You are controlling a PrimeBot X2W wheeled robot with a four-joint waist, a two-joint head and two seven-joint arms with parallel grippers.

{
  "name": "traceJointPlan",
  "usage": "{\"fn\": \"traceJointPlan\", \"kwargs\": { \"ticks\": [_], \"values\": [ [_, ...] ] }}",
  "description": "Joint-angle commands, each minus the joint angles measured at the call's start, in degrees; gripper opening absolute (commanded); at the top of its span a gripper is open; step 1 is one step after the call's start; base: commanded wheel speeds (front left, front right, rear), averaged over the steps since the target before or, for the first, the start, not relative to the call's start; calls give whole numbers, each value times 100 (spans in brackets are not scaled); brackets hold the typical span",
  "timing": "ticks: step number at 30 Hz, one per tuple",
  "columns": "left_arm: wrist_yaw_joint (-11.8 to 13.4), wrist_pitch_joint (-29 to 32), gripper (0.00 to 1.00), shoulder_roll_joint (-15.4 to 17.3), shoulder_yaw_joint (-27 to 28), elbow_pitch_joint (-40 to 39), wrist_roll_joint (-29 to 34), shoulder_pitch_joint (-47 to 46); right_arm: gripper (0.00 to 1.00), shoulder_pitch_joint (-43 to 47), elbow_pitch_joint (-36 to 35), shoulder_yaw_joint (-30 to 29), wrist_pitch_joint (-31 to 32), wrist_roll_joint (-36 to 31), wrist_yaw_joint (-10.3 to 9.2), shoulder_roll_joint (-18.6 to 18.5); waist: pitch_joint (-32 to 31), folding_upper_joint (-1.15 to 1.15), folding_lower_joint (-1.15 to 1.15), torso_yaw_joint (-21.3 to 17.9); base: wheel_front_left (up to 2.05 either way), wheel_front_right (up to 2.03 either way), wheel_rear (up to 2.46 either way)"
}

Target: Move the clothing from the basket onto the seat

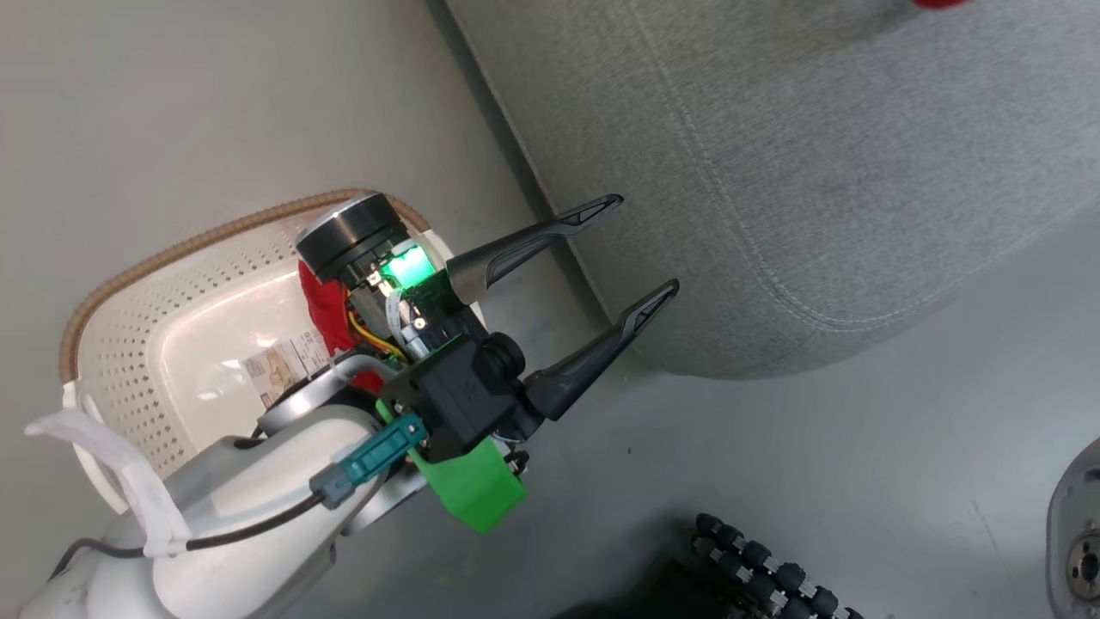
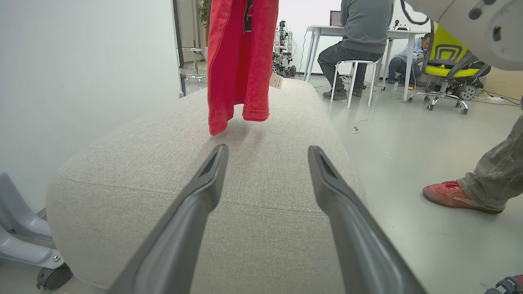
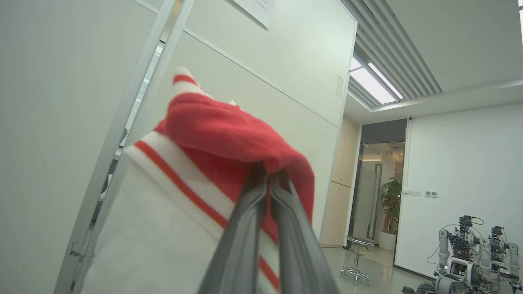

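Hanging over the seat (image 2: 122,163), the clothing (image 2: 239,61) is pinched by the right fingers (image 3: 245,228); the left fingers (image 2: 188,220) stand spread.

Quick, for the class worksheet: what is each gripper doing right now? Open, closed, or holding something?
Left gripper: open, holding nothing.
Right gripper: closed on a red and white garment.

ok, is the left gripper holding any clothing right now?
No, the left gripper is open, its two fingers spread wide with nothing between them and the seat beyond.
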Motion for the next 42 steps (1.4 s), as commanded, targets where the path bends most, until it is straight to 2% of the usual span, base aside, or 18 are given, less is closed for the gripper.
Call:
{"fn": "traceJointPlan", "kwargs": {
  "ticks": [1,4,15,20,21,22,23,31,35,42],
  "values": [
    [-19,-63,100,92,-44,-17,-53,-227,0,-170,330,-77,-18,32,-10,-148,730,0,-1,557,0,0,0],
    [-19,-134,100,96,-83,-6,-96,-367,0,-156,822,-43,-18,-9,-10,-256,879,0,-1,637,0,0,0],
    [-20,-315,100,106,-204,177,-160,-586,0,227,2481,-319,-19,-31,-10,218,1198,0,-1,991,0,0,0],
    [-20,-424,100,25,-278,304,-204,-576,0,272,2949,-287,-19,-155,-10,239,1103,0,-1,1121,0,0,0],
    [-17,-452,100,13,-282,336,-216,-556,18,289,2974,-274,-19,-157,-10,242,1060,0,-1,1136,0,0,0],
    [-12,-477,100,-8,-282,369,-230,-533,44,330,2987,-250,-19,-158,-10,248,1012,0,-1,1148,0,0,0],
    [-4,-509,100,-48,-284,417,-259,-497,100,374,2951,-241,-19,-198,-10,221,949,0,-1,1162,0,0,0],
    [134,-719,100,-299,-129,909,-451,-70,100,1276,2519,120,-19,-179,-10,401,108,0,-1,1325,0,0,0],
    [230,-752,100,-475,212,1271,-735,340,100,2030,2232,764,-19,-41,-10,426,-465,0,-1,1495,0,0,0],
    [133,-755,100,-881,1194,1622,-1152,1445,100,3214,2062,1902,-19,357,-10,504,-1492,0,-1,1793,0,0,0]
  ]
}}
